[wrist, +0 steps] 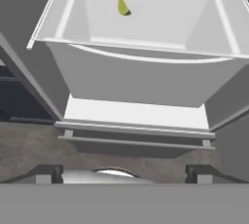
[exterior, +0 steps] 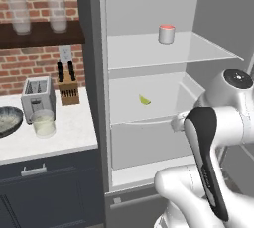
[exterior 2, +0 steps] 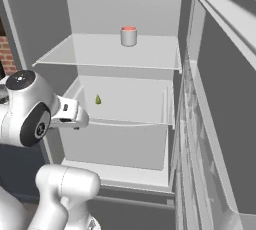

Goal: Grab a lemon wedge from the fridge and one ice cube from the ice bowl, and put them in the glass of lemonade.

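One lemon wedge point(exterior: 144, 100), yellow-green, lying alone on the white middle shelf point(exterior: 149, 110) of the open fridge point(exterior: 149, 24), towards the back and left of centre. Seen from the hand camera near the top, resting inside the shelf tray, well beyond the gripper point(wrist: 124, 172). Gripper fingers spread wide apart, nothing between them, two dark fingertips point(wrist: 46, 173) at the bottom corners of the hand view, out in front of the fridge and lower than the wedge's shelf. Arm point(exterior: 208, 142) folded at the elbow before the fridge opening, wrist pointing in towards the shelves, not touching them. One small red-topped white cup point(exterior: 166, 33) on the upper shelf. On the white counter point(exterior: 64, 133) to the left: one glass of lemonade point(exterior: 43, 123) just in front of one toaster point(exterior: 37, 95), one ice bowl point(exterior: 7, 121) at the left edge, one knife block point(exterior: 68, 87) by the brick wall. Two tall clear glasses point(exterior: 20, 13) on the dark wall shelf above.
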